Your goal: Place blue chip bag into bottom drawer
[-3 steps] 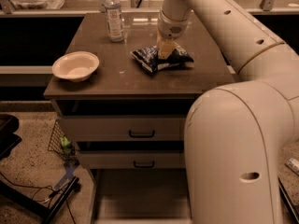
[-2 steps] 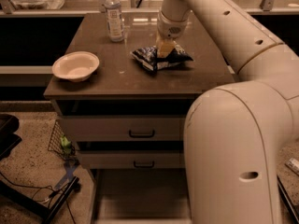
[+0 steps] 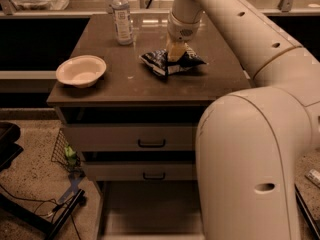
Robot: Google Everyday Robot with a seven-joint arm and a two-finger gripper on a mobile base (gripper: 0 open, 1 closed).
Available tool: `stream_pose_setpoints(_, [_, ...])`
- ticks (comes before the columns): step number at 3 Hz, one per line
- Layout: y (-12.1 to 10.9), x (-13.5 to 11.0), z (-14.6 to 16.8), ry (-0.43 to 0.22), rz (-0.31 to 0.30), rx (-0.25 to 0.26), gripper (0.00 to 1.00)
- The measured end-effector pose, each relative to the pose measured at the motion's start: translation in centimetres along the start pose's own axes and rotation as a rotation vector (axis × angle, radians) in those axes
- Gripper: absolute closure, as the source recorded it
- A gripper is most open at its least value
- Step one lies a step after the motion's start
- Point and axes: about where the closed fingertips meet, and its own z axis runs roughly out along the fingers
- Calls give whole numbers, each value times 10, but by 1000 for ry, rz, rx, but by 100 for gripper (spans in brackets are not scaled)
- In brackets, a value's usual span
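The blue chip bag (image 3: 170, 62) lies crinkled on the brown cabinet top (image 3: 135, 79), right of centre. My gripper (image 3: 175, 53) reaches straight down from the big white arm (image 3: 240, 29) onto the middle of the bag, and its tan fingers (image 3: 174, 48) look closed together on the foil. The bag still rests on the top. The bottom drawer (image 3: 145, 209) is pulled out below the two grey-fronted drawers, and its flat floor shows. The arm's bulky body hides its right part.
A white bowl (image 3: 81, 70) sits at the left of the top. A clear plastic bottle (image 3: 121, 18) stands at the back. The upper drawers (image 3: 150, 139) are closed. Cables and a wire basket (image 3: 65, 154) lie on the floor at the left.
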Motion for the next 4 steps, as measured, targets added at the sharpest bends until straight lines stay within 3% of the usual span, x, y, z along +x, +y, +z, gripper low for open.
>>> stream_pose_setpoints(2, [9,3,-24,11,30,34,100])
stream_pose_setpoints(3, [42,19,-92,-6,167,171,100])
stream_pose_setpoints(4, [93,8,-160,-90,278,303,100])
